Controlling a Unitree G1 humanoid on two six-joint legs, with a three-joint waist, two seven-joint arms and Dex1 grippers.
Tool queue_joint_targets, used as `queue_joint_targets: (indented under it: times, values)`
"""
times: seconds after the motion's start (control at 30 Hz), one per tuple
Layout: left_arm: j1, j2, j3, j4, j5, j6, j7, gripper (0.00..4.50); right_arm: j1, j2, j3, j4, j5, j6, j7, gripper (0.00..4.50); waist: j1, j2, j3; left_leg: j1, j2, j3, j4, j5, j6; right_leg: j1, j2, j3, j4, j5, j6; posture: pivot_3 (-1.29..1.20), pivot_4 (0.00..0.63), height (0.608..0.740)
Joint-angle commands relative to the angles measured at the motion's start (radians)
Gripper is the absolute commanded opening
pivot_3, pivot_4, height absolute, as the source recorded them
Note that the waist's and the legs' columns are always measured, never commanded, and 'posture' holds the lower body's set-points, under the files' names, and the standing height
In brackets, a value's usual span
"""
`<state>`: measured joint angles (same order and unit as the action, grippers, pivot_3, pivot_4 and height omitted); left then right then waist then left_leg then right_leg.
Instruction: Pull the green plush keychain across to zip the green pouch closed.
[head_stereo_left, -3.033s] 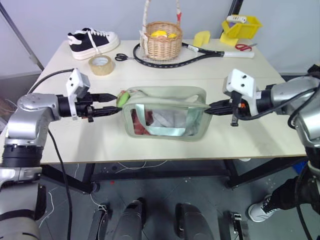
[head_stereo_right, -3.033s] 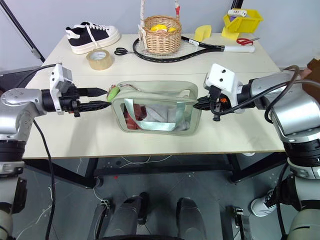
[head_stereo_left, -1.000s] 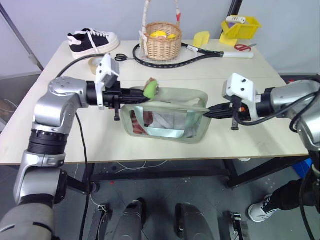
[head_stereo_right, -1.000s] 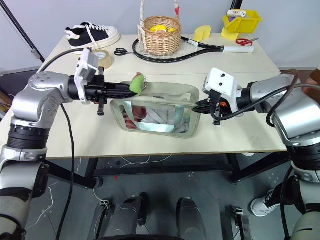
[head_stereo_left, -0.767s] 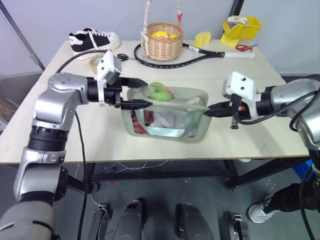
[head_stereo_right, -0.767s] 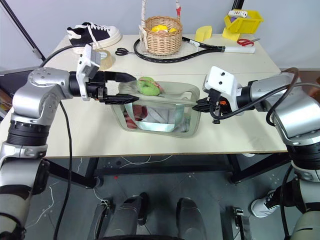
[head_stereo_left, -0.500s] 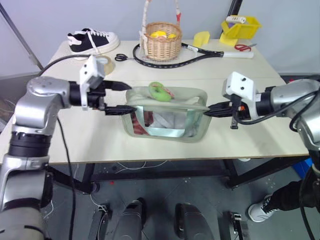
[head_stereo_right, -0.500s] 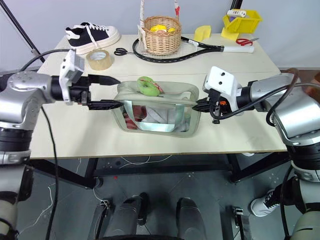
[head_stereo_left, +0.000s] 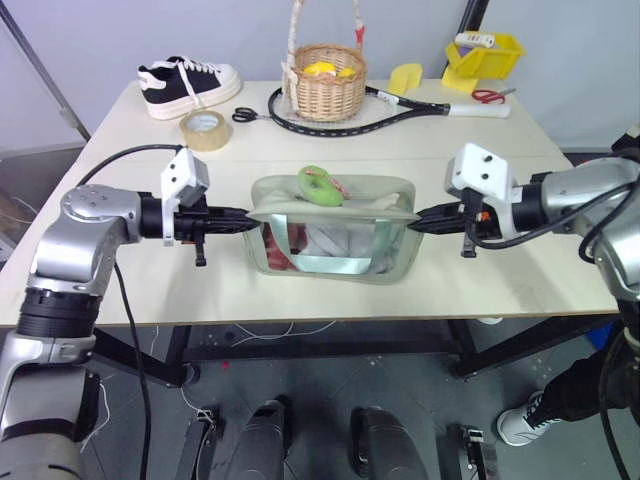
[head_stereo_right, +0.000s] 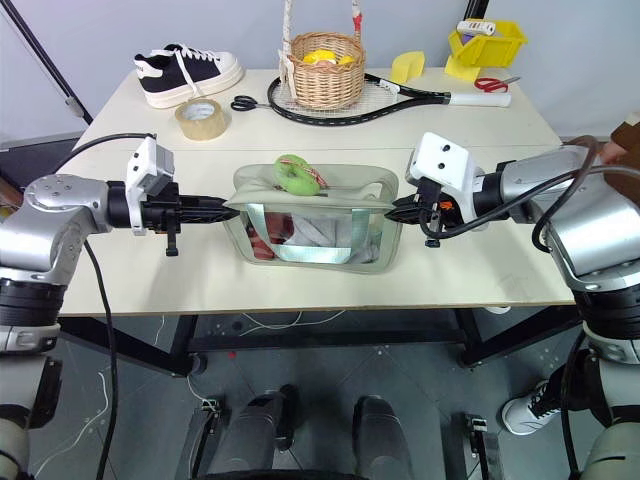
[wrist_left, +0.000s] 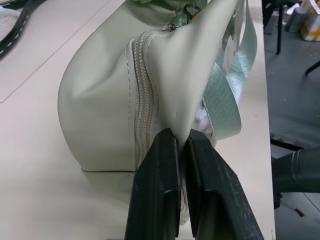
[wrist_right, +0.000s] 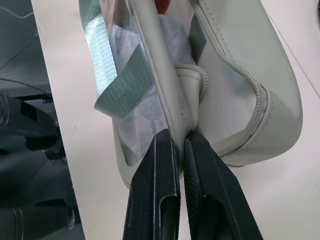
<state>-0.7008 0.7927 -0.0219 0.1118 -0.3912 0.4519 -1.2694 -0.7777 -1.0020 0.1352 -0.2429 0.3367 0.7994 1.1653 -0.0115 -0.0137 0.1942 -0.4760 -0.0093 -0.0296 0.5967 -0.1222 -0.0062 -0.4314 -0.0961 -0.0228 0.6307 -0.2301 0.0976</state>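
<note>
Head views: the boxy pale sage-green fabric pouch with clear plastic window and light teal strap (head_stereo_left: 332, 228) stands at the middle of the light wooden table (head_stereo_left: 130, 290). The small bright-green fuzzy ring-shaped plush keychain (head_stereo_left: 318, 185) lies on the pouch's top, left of centre, a pinkish bit beside it. The left gripper (head_stereo_left: 250, 214) is clamped on the pouch's left end; the right gripper (head_stereo_left: 413, 222) is clamped on its right end. Behind stand a black-and-white sneaker (head_stereo_left: 187, 84), a roll of brown tape (head_stereo_left: 203, 130), black scissors (head_stereo_left: 248, 114), a wicker basket (head_stereo_left: 325, 80), a black racket (head_stereo_left: 380, 103) and a yellow bin (head_stereo_left: 486, 51). Grey wall behind; dark floor below.

Left wrist view: both black fingers (wrist_left: 159, 195) are pressed together on a fold of the pouch's end fabric beside the zip track. The teal strap hangs along the window side.

Right wrist view: the fingers (wrist_right: 157, 190) pinch the pouch's rim seam at the other end. The zip track curves past them. Crumpled pale contents show through the window.

Against one second ago: the left gripper then stood open and empty at the pouch's left end. It has since closed on the fabric. The keychain rests in the same place on the top. The right gripper has kept its grip and place.
</note>
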Motion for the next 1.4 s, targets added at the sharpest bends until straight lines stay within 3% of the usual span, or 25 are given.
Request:
queue_joint_targets:
  times: [0.03, 0.1, 0.17, 0.27, 0.57, 0.67, 0.9, 1.3, 1.4]
  values:
    - [0.016, -0.005, 0.011, -0.06, -0.002, 0.017, 0.035, 0.0, -0.028, -0.021, -0.034, -0.015, 0.031, 0.006, 0.028, 1.05, 0.001, 0.0, 0.0, 0.0, 0.0, 0.0, 0.0, 0.0, 0.0, 0.0, 0.0, 0.0, 0.0, 0.0, 0.0, 0.0, 0.15, 0.724]
    - [0.028, -0.006, 0.016, -0.082, -0.009, 0.03, 0.055, 0.0, -0.059, -0.014, -0.073, -0.005, 0.066, 0.016, 0.039, 2.15, 0.001, 0.0, 0.0, 0.0, 0.0, 0.0, 0.0, 0.0, 0.0, 0.0, 0.0, 0.0, 0.0, 0.0, 0.0, 0.0, 0.15, 0.724]
    - [0.048, -0.007, 0.022, -0.112, -0.017, 0.043, 0.071, 0.0, -0.147, 0.037, -0.113, 0.031, 0.115, 0.06, 0.005, 2.96, 0.0, 0.0, 0.0, 0.0, 0.0, 0.0, 0.0, 0.0, 0.0, 0.0, 0.0, 0.0, 0.0, 0.0, 0.0, 0.0, 0.15, 0.724]
    - [0.068, -0.011, 0.032, -0.14, -0.024, 0.058, 0.096, 0.0, -0.233, 0.129, -0.078, 0.042, 0.127, 0.095, -0.05, 4.47, -0.002, 0.0, 0.0, 0.001, 0.0, 0.0, -0.001, 0.0, 0.0, 0.0, 0.0, 0.0, 0.0, 0.0, 0.0, 0.0, 0.15, 0.724]
    - [0.081, -0.016, 0.037, -0.172, -0.028, 0.079, 0.131, 0.0, -0.364, 0.366, 0.088, 0.123, 0.051, 0.162, -0.195, 4.47, 0.0, -0.001, -0.001, 0.001, 0.0, 0.0, -0.001, 0.0, 0.0, 0.0, 0.0, -0.001, 0.001, 0.0, 0.0, 0.0, 0.15, 0.724]
    - [0.082, -0.019, 0.035, -0.179, -0.028, 0.082, 0.136, 0.0, -0.385, 0.393, 0.126, 0.161, 0.018, 0.172, -0.222, 3.67, 0.003, -0.001, -0.001, 0.0, 0.0, 0.0, -0.001, 0.0, 0.0, 0.0, 0.0, -0.001, 0.0, 0.0, 0.0, 0.0, 0.15, 0.724]
    - [0.084, -0.022, 0.035, -0.185, -0.031, 0.088, 0.144, 0.0, -0.375, 0.364, 0.151, 0.142, 0.01, 0.183, -0.198, 0.23, 0.0, -0.001, -0.001, 0.0, 0.0, 0.0, 0.0, 0.0, 0.0, 0.001, 0.0, -0.001, 0.001, 0.0, 0.0, 0.0, 0.15, 0.724]
    - [0.079, -0.022, 0.041, -0.17, -0.033, 0.092, 0.158, 0.0, -0.381, 0.272, 0.084, 0.163, 0.018, 0.223, -0.195, 0.1, 0.001, -0.001, -0.001, 0.0, 0.0, 0.0, 0.0, 0.0, 0.0, 0.001, 0.0, -0.001, 0.001, 0.0, 0.0, 0.0, 0.15, 0.724]
    - [0.09, -0.018, 0.051, -0.172, -0.037, 0.098, 0.171, 0.0, -0.354, 0.153, 0.044, 0.199, -0.022, 0.195, -0.19, 0.1, 0.005, -0.001, -0.001, 0.0, 0.0, 0.0, 0.0, 0.0, 0.0, 0.001, 0.0, -0.001, 0.0, 0.0, 0.0, 0.0, 0.15, 0.724]
